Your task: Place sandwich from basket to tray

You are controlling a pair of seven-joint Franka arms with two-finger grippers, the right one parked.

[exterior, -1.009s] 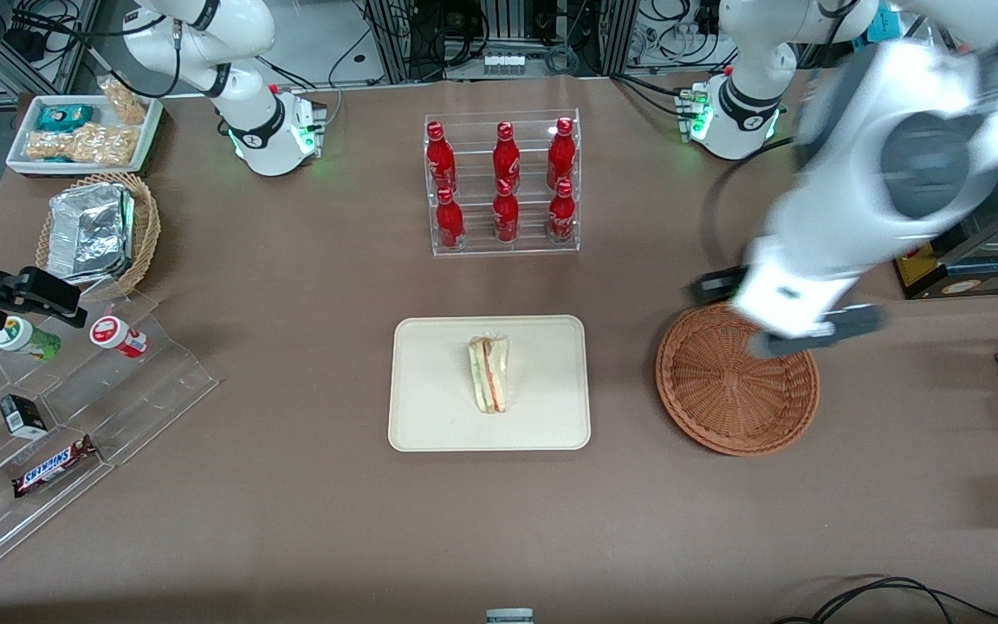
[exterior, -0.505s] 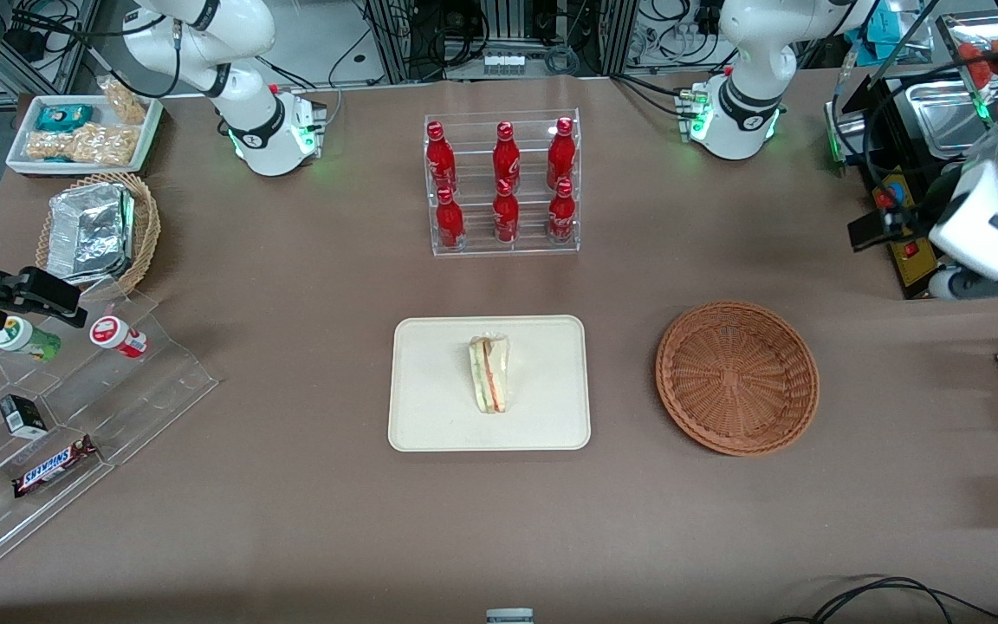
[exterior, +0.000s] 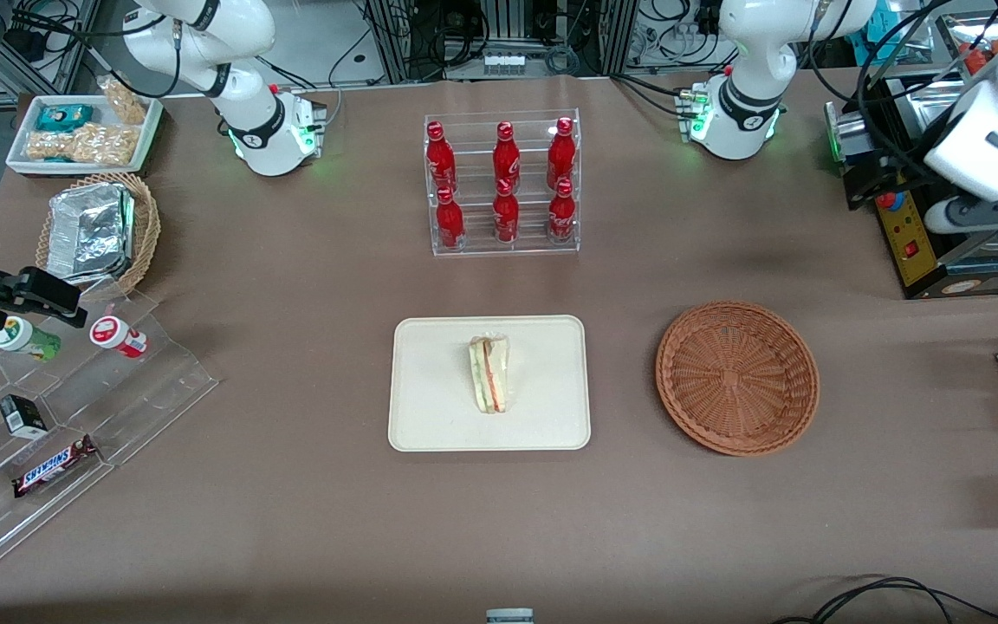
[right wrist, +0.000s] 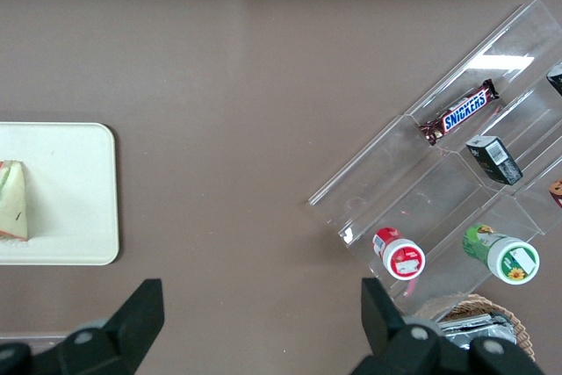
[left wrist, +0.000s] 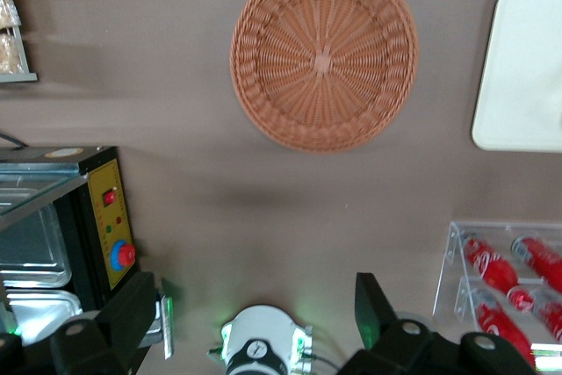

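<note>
The front view looks steeply down over the whole table. The left wrist view faces straight down from high above, past the gripper (left wrist: 255, 322); both share the basket (exterior: 737, 377) below it and the tray (exterior: 430, 416).

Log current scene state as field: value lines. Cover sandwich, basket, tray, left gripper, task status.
sandwich: lying on the tray, near its middle
tray: flat on the table, nearer the front camera than the bottle rack
basket: nothing in it, beside the tray toward the working arm's end of the table
gripper: open, holding nothing, raised high above the table at the working arm's end, apart from basket and tray
task status: looks complete; sandwich is on the tray
</note>
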